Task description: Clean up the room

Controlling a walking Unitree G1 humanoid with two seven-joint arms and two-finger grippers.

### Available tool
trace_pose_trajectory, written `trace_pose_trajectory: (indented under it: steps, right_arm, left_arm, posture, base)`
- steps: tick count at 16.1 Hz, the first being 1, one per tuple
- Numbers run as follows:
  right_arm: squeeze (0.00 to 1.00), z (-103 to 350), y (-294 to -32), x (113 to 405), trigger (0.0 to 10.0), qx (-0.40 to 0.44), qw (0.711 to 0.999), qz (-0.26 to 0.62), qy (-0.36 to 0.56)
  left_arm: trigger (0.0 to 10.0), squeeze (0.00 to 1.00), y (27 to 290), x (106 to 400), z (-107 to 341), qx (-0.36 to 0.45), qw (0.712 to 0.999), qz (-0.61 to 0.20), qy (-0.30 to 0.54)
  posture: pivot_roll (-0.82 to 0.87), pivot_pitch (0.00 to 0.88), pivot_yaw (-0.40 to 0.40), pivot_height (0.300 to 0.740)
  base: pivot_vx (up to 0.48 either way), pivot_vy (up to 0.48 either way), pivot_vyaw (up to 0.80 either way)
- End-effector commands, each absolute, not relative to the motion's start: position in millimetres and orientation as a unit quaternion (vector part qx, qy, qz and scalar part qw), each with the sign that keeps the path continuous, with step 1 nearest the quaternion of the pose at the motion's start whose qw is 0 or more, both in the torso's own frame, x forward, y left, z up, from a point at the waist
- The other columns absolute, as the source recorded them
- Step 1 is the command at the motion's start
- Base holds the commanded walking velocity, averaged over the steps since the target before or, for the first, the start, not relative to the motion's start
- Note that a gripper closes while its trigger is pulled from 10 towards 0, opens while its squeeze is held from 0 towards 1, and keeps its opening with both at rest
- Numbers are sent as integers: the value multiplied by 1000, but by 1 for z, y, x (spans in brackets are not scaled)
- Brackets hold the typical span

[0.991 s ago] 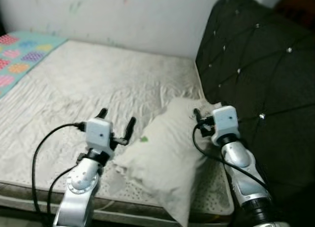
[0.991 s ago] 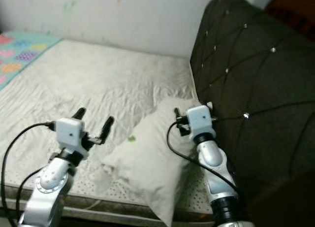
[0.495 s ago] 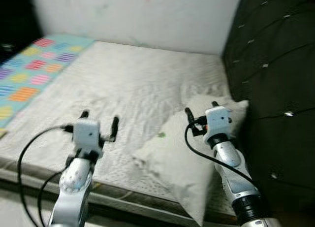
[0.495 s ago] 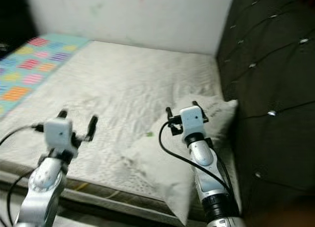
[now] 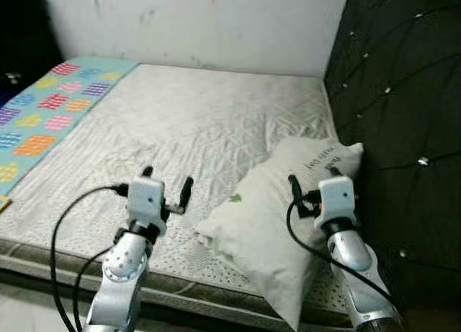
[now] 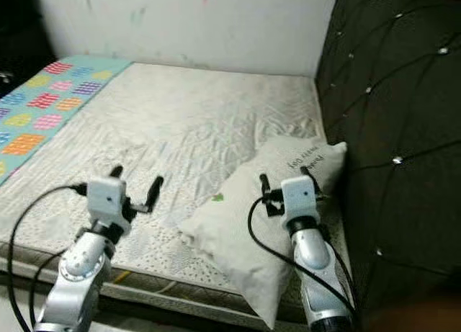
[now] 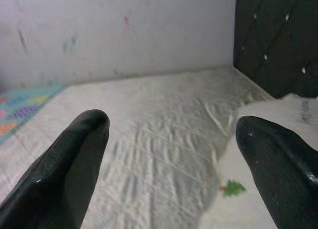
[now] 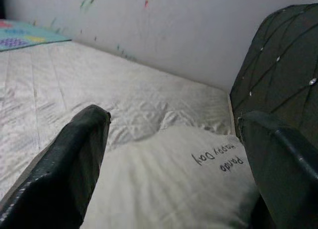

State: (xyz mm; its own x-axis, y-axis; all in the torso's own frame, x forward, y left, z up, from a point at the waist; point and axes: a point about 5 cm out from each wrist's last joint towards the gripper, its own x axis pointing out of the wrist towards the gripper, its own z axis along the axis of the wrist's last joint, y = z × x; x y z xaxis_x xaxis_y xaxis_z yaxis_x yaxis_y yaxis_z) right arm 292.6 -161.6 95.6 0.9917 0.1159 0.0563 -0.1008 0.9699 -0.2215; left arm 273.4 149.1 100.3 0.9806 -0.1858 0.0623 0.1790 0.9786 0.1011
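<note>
1. A wide bed with a white quilted mattress cover (image 5: 180,130) takes up most of the head views, its near edge running across at 6 o'clock and its far edge meeting a pale, lightly smudged wall (image 5: 202,22) at 12 o'clock.
2. A tall dark tufted headboard with small shiny studs (image 5: 396,116) stands along the bed's side at 3 o'clock, upright and touching the mattress edge.
3. A turquoise blanket printed with coloured patchwork squares (image 5: 43,109) lies flat over the bed's side at 9 to 10 o'clock, well apart from both grippers.
4. A white rectangular pillow with a small green leaf mark and dark lettering (image 5: 277,209) lies on the mattress at 4 to 5 o'clock. Its far end, the lettered one, rests against the headboard; its near corner hangs over the bed's front edge. Besides the blanket, it is the only loose thing on the bed.
5. The right gripper (image 5: 315,182) hovers over the pillow's near half, just beside the headboard. Its two black fingers (image 8: 69,174) are spread wide with nothing between them, and the pillow's lettering sits straight ahead in the right wrist view.
6. The left gripper (image 5: 167,184) hangs above bare mattress at 7 o'clock, near the pillow's left edge but not touching it. Its fingers (image 7: 69,164) are likewise parted and empty.
7. Black cables (image 5: 61,231) loop from each wrist down along the silver arms.
</note>
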Motion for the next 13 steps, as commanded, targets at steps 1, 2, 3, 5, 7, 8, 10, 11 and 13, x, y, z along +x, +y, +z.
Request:
trace_pose_trajectory:
  steps: [1, 2, 3, 5, 7, 8, 10, 11, 13]
  right_arm:
    - [0, 104, -161, 297, 10000, -121, 989, 67, -42]
    - [0, 116, -168, 302, 10000, -117, 990, 54, -55]
    - [0, 123, -171, 304, 10000, -111, 991, 47, -61]
    - [0, 125, -168, 309, 10000, -111, 990, 53, -62]
    - [0, 121, -167, 311, 10000, -105, 992, 46, -51]
    - [0, 123, -163, 305, 10000, -97, 993, 51, -53]
    - [0, 116, -159, 299, 10000, -93, 993, 61, -40]
    - [0, 116, -157, 297, 10000, -89, 993, 64, -38]
    - [0, 119, -146, 300, 10000, -91, 991, 93, -41]
  left_arm:
    - [10000, 0, 150, 277, 98, 33, 996, -77, -33]
    - [10000, 0, 143, 282, 104, 18, 995, -86, -39]
    - [10000, 0, 138, 285, 113, 25, 993, -97, -55]
    - [10000, 0, 143, 287, 121, 25, 993, -88, -72]
    - [10000, 0, 153, 281, 110, 33, 996, -65, -55]
    - [10000, 0, 157, 269, 108, 26, 997, -57, -49]
    - [10000, 0, 155, 259, 105, 27, 997, -69, -39]
    - [10000, 0, 154, 257, 105, 19, 996, -81, -38]
    - [10000, 0, 151, 258, 113, 4, 996, -75, -47]
  posture:
    - [-143, 0, -8, 740]
    - [-139, 0, -26, 740]
    - [-114, 0, -40, 740]
    - [-93, 0, -35, 740]
    - [-75, 0, -38, 740]
    - [-58, 0, -36, 740]
    - [-45, 0, -48, 740]
    - [-38, 0, -61, 740]
    - [-22, 0, -83, 740]
  base:
    - [0, 0, 0]
    - [0, 0, 0]
    - [0, 0, 0]
    - [0, 0, -622]
    - [0, 0, -800]
    - [0, 0, -800]
    - [0, 0, -800]
    - [0, 0, -800]
    - [0, 0, -800]
